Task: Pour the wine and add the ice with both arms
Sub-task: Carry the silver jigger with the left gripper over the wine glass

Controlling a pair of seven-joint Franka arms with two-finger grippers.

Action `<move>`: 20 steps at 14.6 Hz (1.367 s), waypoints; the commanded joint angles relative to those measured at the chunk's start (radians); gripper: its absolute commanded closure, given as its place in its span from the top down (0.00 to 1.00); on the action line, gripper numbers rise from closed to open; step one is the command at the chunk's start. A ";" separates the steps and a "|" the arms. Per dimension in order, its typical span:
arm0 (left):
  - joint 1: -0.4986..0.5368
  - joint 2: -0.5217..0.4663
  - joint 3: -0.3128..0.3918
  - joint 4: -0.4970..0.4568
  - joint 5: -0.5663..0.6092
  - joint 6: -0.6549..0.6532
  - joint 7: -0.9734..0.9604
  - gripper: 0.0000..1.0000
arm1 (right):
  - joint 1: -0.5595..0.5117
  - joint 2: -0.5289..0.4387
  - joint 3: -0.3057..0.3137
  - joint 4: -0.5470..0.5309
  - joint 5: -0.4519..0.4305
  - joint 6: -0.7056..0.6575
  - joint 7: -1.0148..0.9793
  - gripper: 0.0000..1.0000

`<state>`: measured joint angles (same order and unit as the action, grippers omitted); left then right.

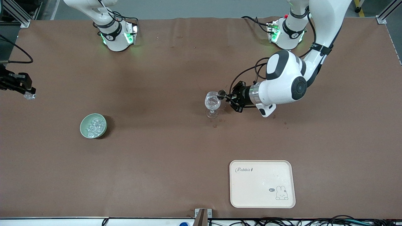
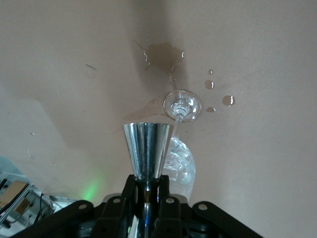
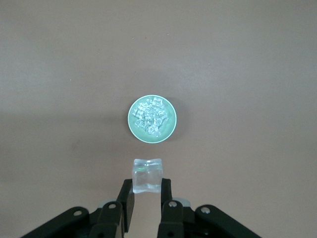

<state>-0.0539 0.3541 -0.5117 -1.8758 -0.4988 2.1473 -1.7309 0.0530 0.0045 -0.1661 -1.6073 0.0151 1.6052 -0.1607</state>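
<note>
Right wrist view has the right gripper (image 3: 146, 191) clamped on 1 ice cube (image 3: 147, 175), up in the air over the table with the pale green bowl (image 3: 170, 130) of ice (image 3: 151, 116) below it. Front view puts that bowl (image 1: 82, 129) toward the right arm's end. The left gripper (image 1: 228, 97) is pinched on a shiny metal jigger (image 2: 145, 149), tipped at the rim of the wine glass (image 1: 212, 103) mid-table. A cream rabbit tray (image 1: 262, 183) sits nearer the camera.

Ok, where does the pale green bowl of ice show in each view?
Front view: green bowl on the table toward the right arm's end, nearer the camera than the wine glass.
Left wrist view: not in it.
Right wrist view: the bowl lies below the right gripper, which holds one ice cube.
Shared landmark: the bowl's heap of ice.
</note>
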 commanded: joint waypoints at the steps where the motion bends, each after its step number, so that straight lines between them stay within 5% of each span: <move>1: -0.030 -0.009 -0.001 0.018 0.077 0.002 -0.097 0.01 | -0.001 -0.018 0.005 -0.008 -0.006 -0.001 0.004 0.03; 20: -0.118 0.005 -0.001 0.044 0.327 -0.010 -0.291 0.01 | 0.001 -0.018 0.008 -0.009 -0.006 -0.008 0.004 0.03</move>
<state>-0.1617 0.3551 -0.5127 -1.8485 -0.2069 2.1471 -1.9988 0.0534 0.0045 -0.1631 -1.6073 0.0151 1.6037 -0.1607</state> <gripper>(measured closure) 0.793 0.740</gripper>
